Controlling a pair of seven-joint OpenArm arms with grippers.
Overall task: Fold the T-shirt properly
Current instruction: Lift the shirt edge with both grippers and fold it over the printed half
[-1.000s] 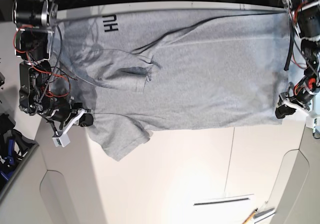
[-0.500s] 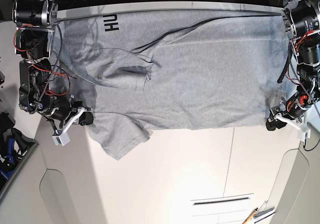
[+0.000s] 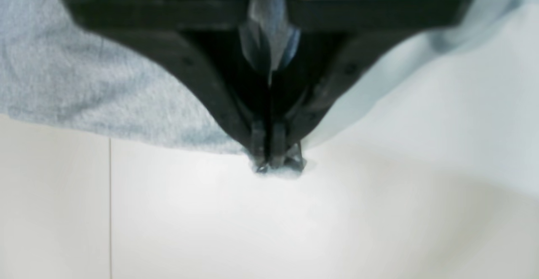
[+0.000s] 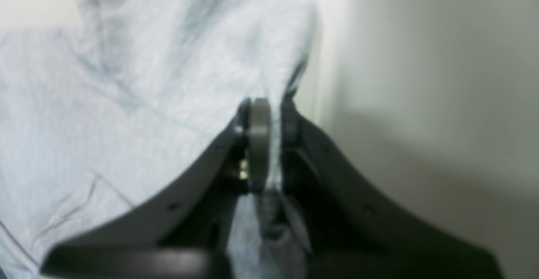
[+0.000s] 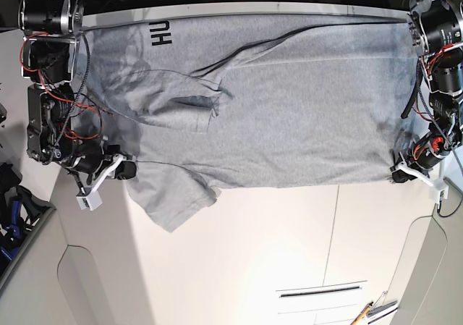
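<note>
The grey T-shirt (image 5: pixel 289 115) lies spread across the white table (image 5: pixel 253 252), with black letters near its top left corner and a sleeve hanging toward the front left. At the shirt's right front corner my left gripper (image 5: pixel 396 173) is shut on the hem; the left wrist view shows its fingertips (image 3: pixel 271 161) pinching grey T-shirt fabric (image 3: pixel 84 81). On the left side, my right gripper (image 5: pixel 130 170) is shut on the shirt's edge beside the sleeve; in the right wrist view cloth (image 4: pixel 147 102) passes between the closed right gripper (image 4: pixel 269 114).
A pencil and a metal strip (image 5: pixel 322 292) lie near the front of the table. Blue items (image 5: pixel 11 216) sit off the table at the far left. Table seams (image 5: pixel 336 224) run front to back.
My left gripper moved in to the shirt's right front corner and closed on the hem. The right gripper kept its hold and place.
</note>
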